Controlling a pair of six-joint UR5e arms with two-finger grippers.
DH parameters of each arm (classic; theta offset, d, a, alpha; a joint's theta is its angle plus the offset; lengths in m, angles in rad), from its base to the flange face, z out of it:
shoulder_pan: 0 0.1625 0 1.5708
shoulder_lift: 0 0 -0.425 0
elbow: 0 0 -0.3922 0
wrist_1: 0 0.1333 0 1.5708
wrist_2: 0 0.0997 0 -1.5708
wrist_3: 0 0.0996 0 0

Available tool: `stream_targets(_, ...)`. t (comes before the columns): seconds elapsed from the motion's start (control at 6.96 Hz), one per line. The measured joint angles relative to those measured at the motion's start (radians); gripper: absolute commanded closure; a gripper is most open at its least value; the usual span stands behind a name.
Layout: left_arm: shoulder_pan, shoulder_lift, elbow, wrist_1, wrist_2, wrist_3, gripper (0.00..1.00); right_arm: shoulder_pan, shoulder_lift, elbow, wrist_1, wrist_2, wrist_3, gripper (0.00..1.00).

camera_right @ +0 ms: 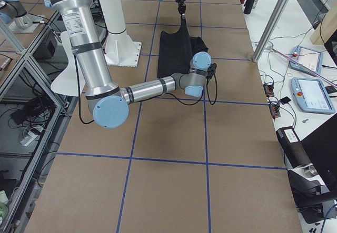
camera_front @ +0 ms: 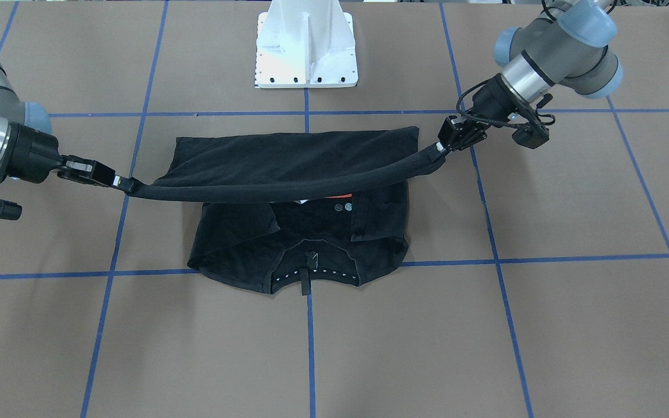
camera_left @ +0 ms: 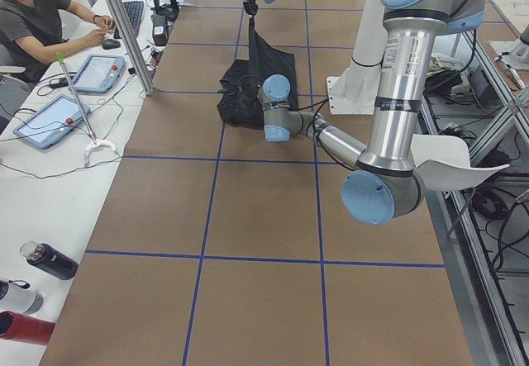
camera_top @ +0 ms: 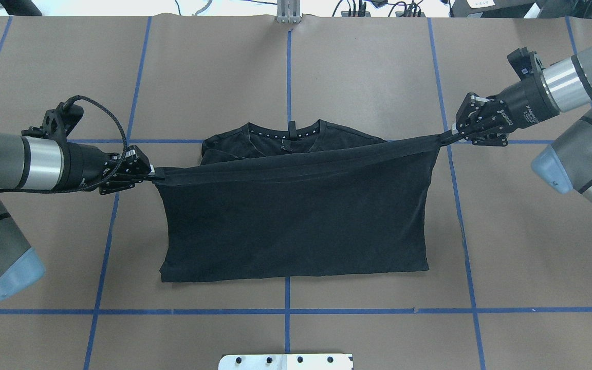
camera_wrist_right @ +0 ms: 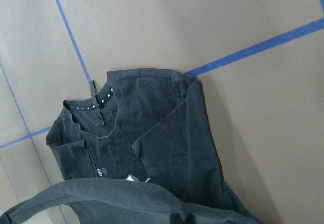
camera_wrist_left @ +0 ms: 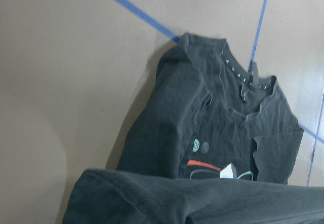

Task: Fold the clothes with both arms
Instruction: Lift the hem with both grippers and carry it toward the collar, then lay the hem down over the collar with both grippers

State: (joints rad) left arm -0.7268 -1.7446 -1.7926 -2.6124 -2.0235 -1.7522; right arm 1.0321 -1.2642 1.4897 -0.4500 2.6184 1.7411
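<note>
A brown-covered table (camera_top: 378, 77), marked into large squares by blue tape lines (camera_top: 288, 77), filled the work cell. A white base plate (camera_front: 306, 52) stood at the robot's side of it. Along the operators' edge ran a white desk (camera_left: 50, 176), where a seated person (camera_left: 33, 19) worked beside 2 tablets (camera_left: 45, 121) and several bottles (camera_left: 50, 260). A slanted metal post (camera_left: 124, 31) rose at that edge.

The black T-shirt (camera_top: 296, 226) lay near the table's middle, its collar (camera_top: 288, 131) toward the operators and its sleeves turned inward. The printed logo (camera_wrist_left: 207, 166) showed in part beneath the raised cloth. The near hem was held up as 1 taut edge (camera_top: 301, 164) strung between the 2 arms, with the cloth draping from it down to the table.

The left gripper (camera_top: 156, 177) was clenched on 1 end of that raised edge. The right gripper (camera_top: 449, 136) was pinched on the other end, slightly farther from the robot. Each came in at a downward slant from its own side.

Broad brown surface stretched outward past each gripper, and also between the collar and the operators' edge. The shirt's fold nearest the robot lay well short of the base plate. In the overhead view, cables showed beyond the table's far edge. Railings and floor cables bordered the robot's side in the end views.
</note>
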Motion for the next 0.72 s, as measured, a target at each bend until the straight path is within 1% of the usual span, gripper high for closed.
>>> stream_targets(0.29, -0.035, -0.06, 0.075, 0.0, 0.015, 0.01, 1.0, -0.001, 0.03, -0.039, 0.0, -0.025, 0.0, 1.0)
stream_targets(0.57, -0.058, -0.091, 0.131, 0.0, 0.026, 0.052, 1.0, -0.003, 0.066, -0.083, -0.001, -0.055, 0.0, 1.0)
stream_targets(0.72, -0.062, -0.132, 0.187, -0.001, 0.038, 0.06, 1.0, -0.004, 0.087, -0.116, -0.001, -0.074, 0.0, 1.0)
